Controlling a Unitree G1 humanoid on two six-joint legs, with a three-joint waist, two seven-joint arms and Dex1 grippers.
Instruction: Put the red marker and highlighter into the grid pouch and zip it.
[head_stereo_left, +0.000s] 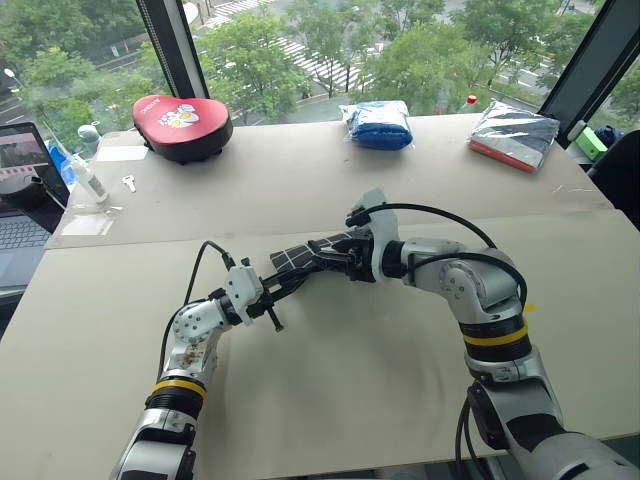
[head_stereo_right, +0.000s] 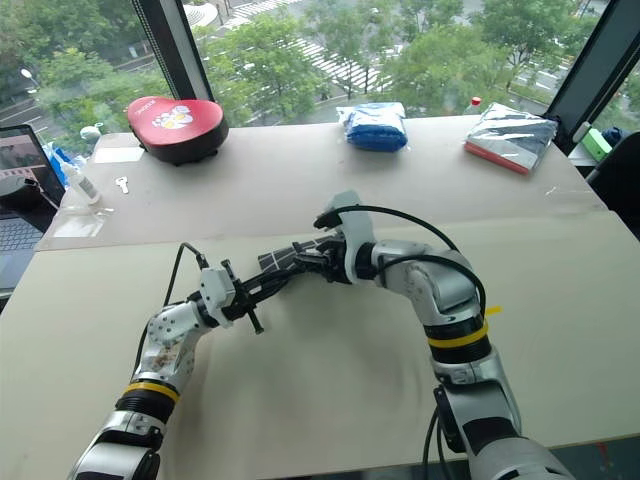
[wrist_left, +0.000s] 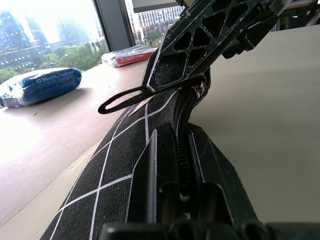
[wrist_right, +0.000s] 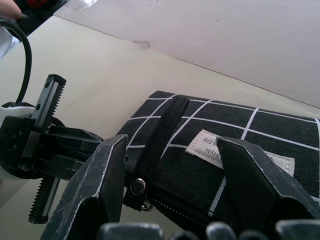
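A: What are the end effectors doing?

B: The left end effector (head_stereo_left: 268, 296) is clamped tight on one end of the grid pouch (head_stereo_left: 305, 253), its fingers pressed either side of the zipper (wrist_left: 183, 142). The pouch is lifted off the surface (head_stereo_left: 330, 380), between the two arms. The right end effector (wrist_right: 170, 170) has its fingers spread wide around the pouch's other end, near the metal zipper pull (wrist_right: 137, 187); I can't tell whether the pads are touching the fabric.

A: Any writing on the pouch?

B: A small white label (wrist_right: 212, 148) sits on the gridded face; the letters "DE" and "style" can be read, the rest is hidden behind a finger. A black wrist strap (wrist_left: 127, 98) loops out from the zipper end.

A: And further out?

B: Along the window edge of the surface lie a red heart-shaped case (head_stereo_left: 182, 125) with a cartoon print whose lettering is too small to read, a blue packet (head_stereo_left: 377, 124) and a silvery packet with a red edge (head_stereo_left: 513, 134). A laptop (head_stereo_left: 22, 200) stands at the left
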